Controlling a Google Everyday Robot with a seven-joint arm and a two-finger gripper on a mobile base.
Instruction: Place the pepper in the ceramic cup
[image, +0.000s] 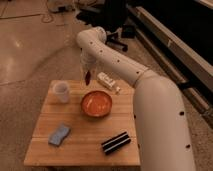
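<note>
Camera view: gripper (88, 69) is seen above the far edge of the table (80, 150), up and to the right of the cup (61, 91), not yet over it. Jaws are pressed onto the pepper (87, 77), which is pinched at its top end & hangs below them, clear of the table. Cup is set upright near the far-left corner, mouth up. Bowl (96, 103) is found just right of the cup & a bit nearer the camera. Bottle (107, 81) lies further right of the cup, at the far edge. Sponge (59, 135) & black block (116, 142) are placed well in front of the cup, prob. out of the path.

Risks, as judged:
- Pepper is gripped by one end only, so a swing could be set up by a quick sideways move. Its tip may then be caught on the cup rim & the cup, likely light, tipped or pushed.
- Cup mouth is small vs. the bowl's. If release is made early, pepper could be dropped on the table btw. cup & bowl, or into the bowl, i.e. wrong container.
- If descent is taken too low, the rim could be struck by the gripper & the cup knocked toward the nearby table edge.
- Grip looks thin, so a slip en route can't be ruled out.
</note>
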